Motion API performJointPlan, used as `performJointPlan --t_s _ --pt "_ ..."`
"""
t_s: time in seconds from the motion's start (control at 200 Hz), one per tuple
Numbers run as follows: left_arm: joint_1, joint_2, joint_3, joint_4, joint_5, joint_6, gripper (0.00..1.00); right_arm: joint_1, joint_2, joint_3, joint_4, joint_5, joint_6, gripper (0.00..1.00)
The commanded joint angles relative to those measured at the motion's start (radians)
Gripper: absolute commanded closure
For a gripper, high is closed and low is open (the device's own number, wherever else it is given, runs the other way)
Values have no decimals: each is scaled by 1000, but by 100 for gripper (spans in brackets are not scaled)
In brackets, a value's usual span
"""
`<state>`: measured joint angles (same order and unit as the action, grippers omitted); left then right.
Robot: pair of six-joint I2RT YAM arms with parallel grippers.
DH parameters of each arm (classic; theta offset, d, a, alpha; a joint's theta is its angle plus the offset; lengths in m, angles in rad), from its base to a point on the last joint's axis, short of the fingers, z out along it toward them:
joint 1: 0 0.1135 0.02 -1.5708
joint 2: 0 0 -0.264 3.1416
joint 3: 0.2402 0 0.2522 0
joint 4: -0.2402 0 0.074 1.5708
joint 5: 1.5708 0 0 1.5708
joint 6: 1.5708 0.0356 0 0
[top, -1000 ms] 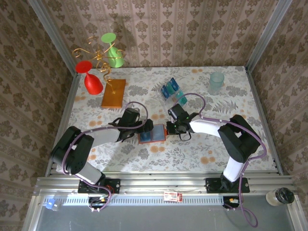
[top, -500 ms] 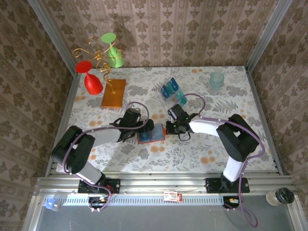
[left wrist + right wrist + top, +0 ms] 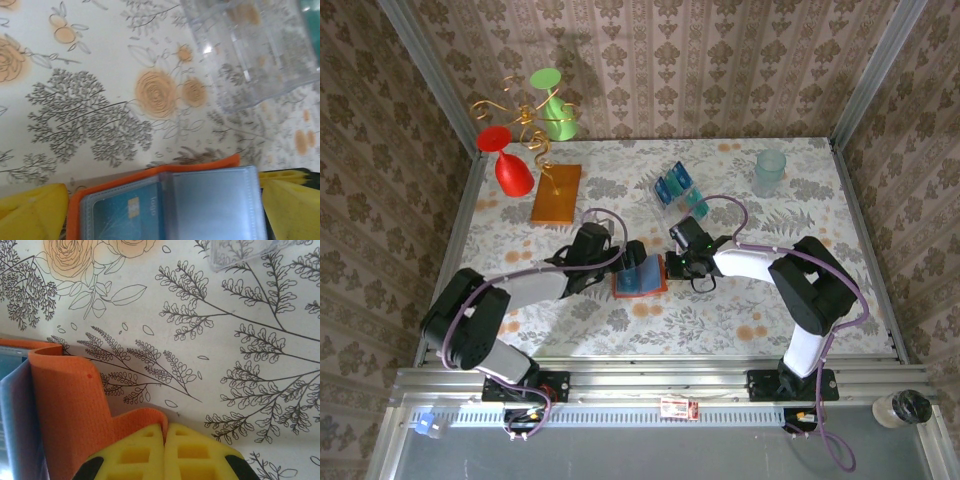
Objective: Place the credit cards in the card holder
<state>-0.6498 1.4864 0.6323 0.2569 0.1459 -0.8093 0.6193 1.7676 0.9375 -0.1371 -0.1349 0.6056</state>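
I see the card holder [image 3: 640, 279] lying open just nearer to me than the clear rack [image 3: 678, 193], with a teal card [image 3: 125, 216] in one pocket. My right gripper [image 3: 165, 439] is pinched tight on the holder's orange edge. My left gripper [image 3: 162, 202] is spread wide around it.

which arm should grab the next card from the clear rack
Left, probably. The left gripper is open and free astride the card holder, while the right gripper is shut on its orange flap. Releasing that might let it fold shut.

left gripper [image 3: 160, 207] jaws wide apart; right gripper [image 3: 165, 440] pinched closed; both arms reaching toward centre
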Motion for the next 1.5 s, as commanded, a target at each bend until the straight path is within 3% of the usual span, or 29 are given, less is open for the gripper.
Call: performJointPlan --t_s 0.0,0.395,0.75,0.89,0.995,1.285,1.495 --pt "-20 -36 -31 119 72 -79 0 3 31 -16 13 -17 13 100" --pt "-52 -20 -62 324 92 -195 0 2 57 -6 18 -25 13 100" --pt "-103 58 -16 357 63 -209 0 -21 57 4 31 -41 19 100" --pt "-122 93 -33 395 13 -226 0 -50 8 -14 29 -54 25 78" --pt "-137 113 -43 407 -39 -229 0 -80 -54 -34 10 -52 22 72" --pt "-180 175 -24 382 -122 -200 0 -183 -200 -135 -22 -55 19 69" --pt "-194 204 28 301 -124 -164 0 -196 -303 -174 -49 -78 1 69"
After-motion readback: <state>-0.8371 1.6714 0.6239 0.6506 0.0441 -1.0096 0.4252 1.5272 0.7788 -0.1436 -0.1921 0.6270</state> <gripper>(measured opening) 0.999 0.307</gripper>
